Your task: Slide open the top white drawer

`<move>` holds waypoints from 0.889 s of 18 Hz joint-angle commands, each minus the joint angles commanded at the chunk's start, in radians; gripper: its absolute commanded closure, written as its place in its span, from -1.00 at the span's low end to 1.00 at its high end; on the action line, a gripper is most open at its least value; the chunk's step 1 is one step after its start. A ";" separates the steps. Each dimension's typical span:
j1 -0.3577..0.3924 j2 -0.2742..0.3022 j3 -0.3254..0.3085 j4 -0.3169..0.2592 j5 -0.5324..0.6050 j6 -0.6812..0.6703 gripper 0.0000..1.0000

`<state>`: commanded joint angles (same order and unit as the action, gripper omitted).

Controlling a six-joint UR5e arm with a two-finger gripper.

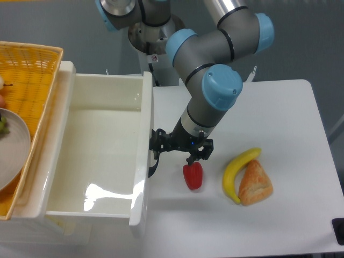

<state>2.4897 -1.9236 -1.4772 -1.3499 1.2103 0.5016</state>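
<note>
The top white drawer (97, 156) is pulled far out of its cabinet toward the right, its deep glossy tray showing nothing inside. Its front panel (144, 161) stands edge-on, with the curved black handle (153, 161) on its right face. My gripper (157, 146) reaches in from the right and is open, with one finger hooked behind that handle. The arm's grey links and blue joint caps (220, 88) rise above the gripper.
A red pepper (193, 176) lies just right of the gripper, with a banana (239, 166) and a piece of bread (255, 184) further right. A yellow wicker basket (27, 91) holding a grey plate (11, 150) sits on the cabinet at the left.
</note>
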 joint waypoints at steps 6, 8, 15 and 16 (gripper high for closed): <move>-0.002 0.000 0.000 0.000 -0.006 -0.002 -1.00; -0.003 0.000 -0.002 0.000 -0.014 -0.005 -1.00; 0.000 0.006 -0.002 -0.021 -0.063 -0.006 -1.00; 0.000 0.008 -0.002 -0.023 -0.064 -0.006 -1.00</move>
<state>2.4897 -1.9160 -1.4788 -1.3729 1.1459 0.4955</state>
